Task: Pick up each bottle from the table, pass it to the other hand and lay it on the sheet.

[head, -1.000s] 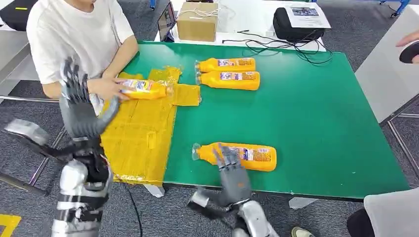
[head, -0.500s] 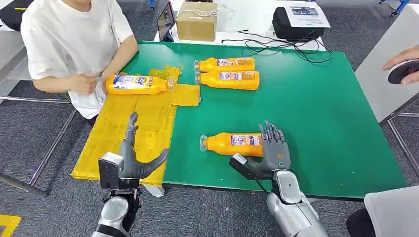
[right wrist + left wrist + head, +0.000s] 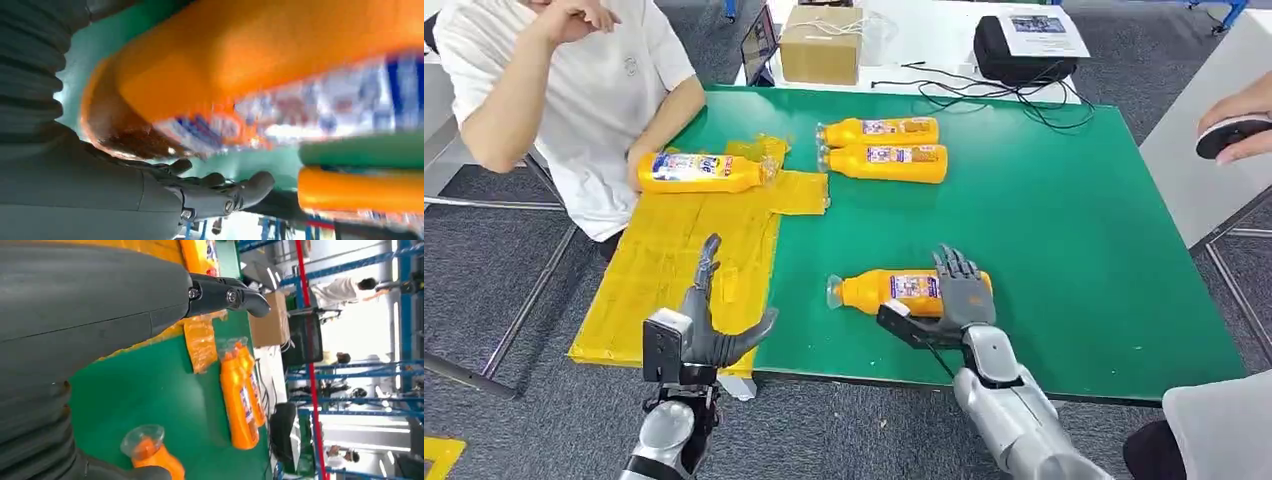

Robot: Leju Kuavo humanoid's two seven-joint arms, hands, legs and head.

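Green table (image 3: 1074, 230): right hand (image 3: 964, 300) fingers over near bottle (image 3: 879, 290) (grip unclear); left hand (image 3: 709, 325) fingers spread, empty.

I can't read any text from here. The bottles (image 3: 886, 146) carry blue and white labels (image 3: 914, 286), but the print is too small and blurred.

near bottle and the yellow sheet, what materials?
Near bottle: looks like glossy orange plastic with a clear cap and printed label; highlights along its body. Yellow sheet: probably thin plastic film, shiny and wrinkled, with crumpled edges. Neither is certain from looks alone.
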